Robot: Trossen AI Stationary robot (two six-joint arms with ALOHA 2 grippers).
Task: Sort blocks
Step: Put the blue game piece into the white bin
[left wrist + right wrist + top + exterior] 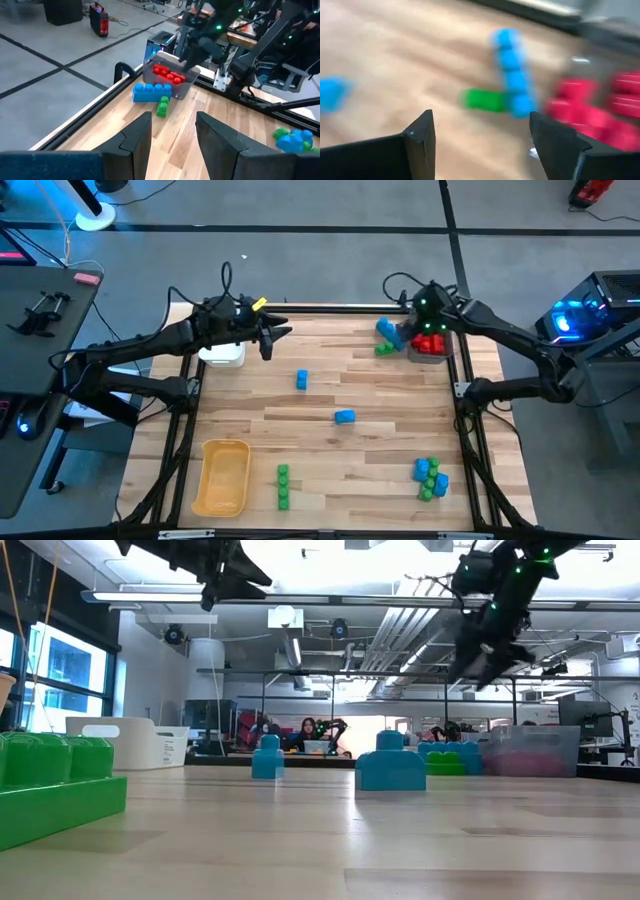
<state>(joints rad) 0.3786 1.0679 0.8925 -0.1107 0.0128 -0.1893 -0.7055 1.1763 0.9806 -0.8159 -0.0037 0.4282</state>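
Hovering at the upper right of the high view, the right tool [428,320] is hanging released above the grey tray [445,352] holding red blocks [430,343]. A long blue block [388,332] and a green block [384,349] are lying just beside that tray. The left tool [272,335] is waiting released, upper left, near the white tray [222,357]. Other blocks are lying scattered across the bench [380,450].

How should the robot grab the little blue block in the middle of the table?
Probably from straight above, fingers closing on the two side walls of the blue block. It sits flat with bare wood all around, studs up. The left gripper is open.
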